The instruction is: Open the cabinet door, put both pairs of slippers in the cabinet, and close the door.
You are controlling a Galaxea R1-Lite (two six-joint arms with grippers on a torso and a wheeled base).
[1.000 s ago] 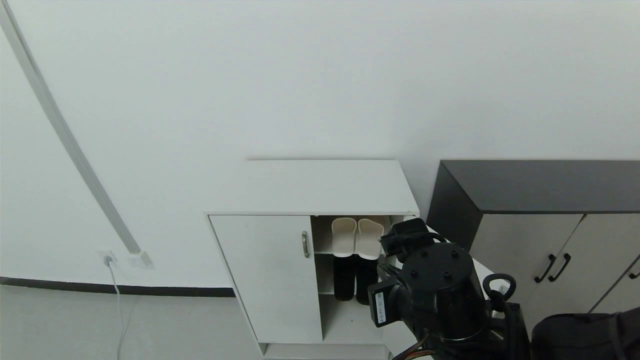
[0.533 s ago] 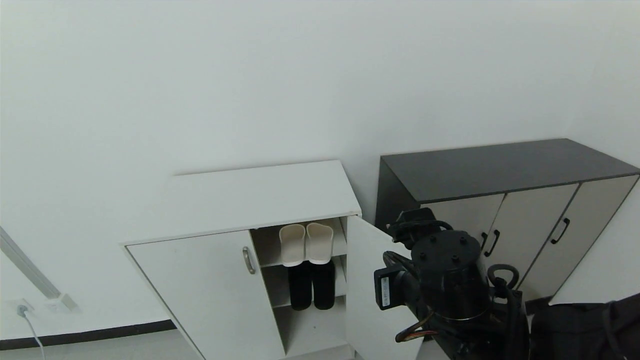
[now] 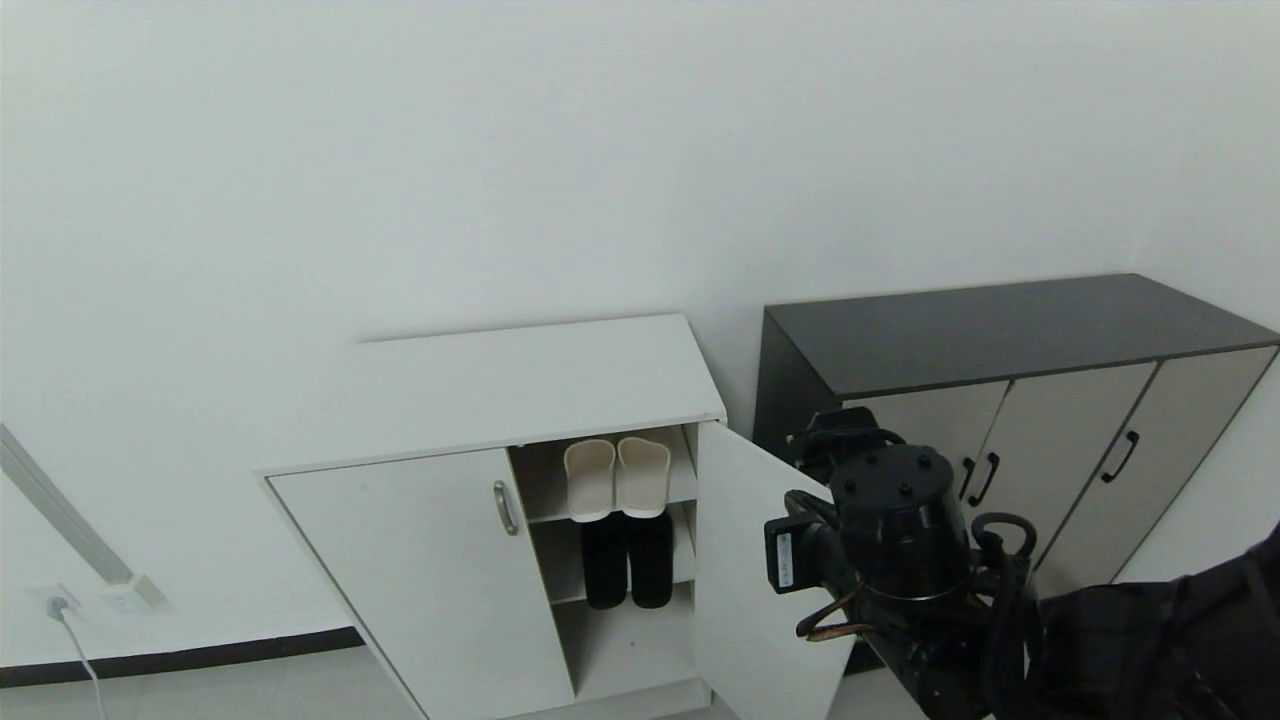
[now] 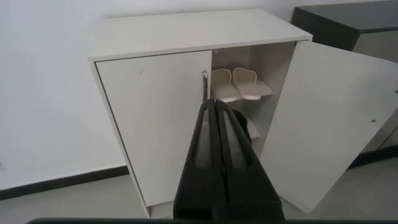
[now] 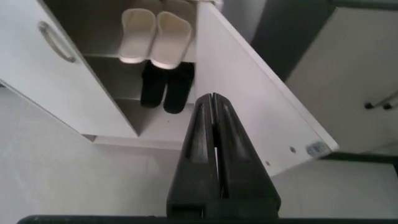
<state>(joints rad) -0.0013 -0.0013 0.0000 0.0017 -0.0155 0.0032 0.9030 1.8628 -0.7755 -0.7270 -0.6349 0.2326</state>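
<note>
Right tool (image 5: 213,99): fingers pressed together, nothing in them. It hung just in front of the open door (image 3: 750,560), on the inner-face side, pointing mostly forward toward the panel. I couldn't tell if it was touching. My read: closed fingers make a blunt pusher, which suits swinging the panel shut.

Left tool (image 4: 216,104): fingers also together and empty, in front of the cabinet (image 3: 530,380), aimed at the gap between the closed door (image 3: 430,580) and the opening. It looked parked, with no job left but to keep out of the swing.

Both pairs were inside. The white slippers (image 3: 617,478) sat side by side on the upper shelf. The black slippers (image 3: 628,560) were directly below on the middle shelf, also paired. The bottom shelf (image 3: 625,650) held nothing. So loading looked done and only the closing remained.

Watch points:
- The slipper ends sat near the shelf fronts. I couldn't tell if they overhung, and if they did, the door could catch on them.
- The dark cabinet (image 3: 1000,330) stood just beside the hinge side, so the right arm had little room behind the door.
- The handle (image 3: 505,507) on the closed door was near the left tool's line.

A wall outlet (image 3: 55,605) with its cable (image 3: 85,670) sat well apart on the robot's left, not in the way.
</note>
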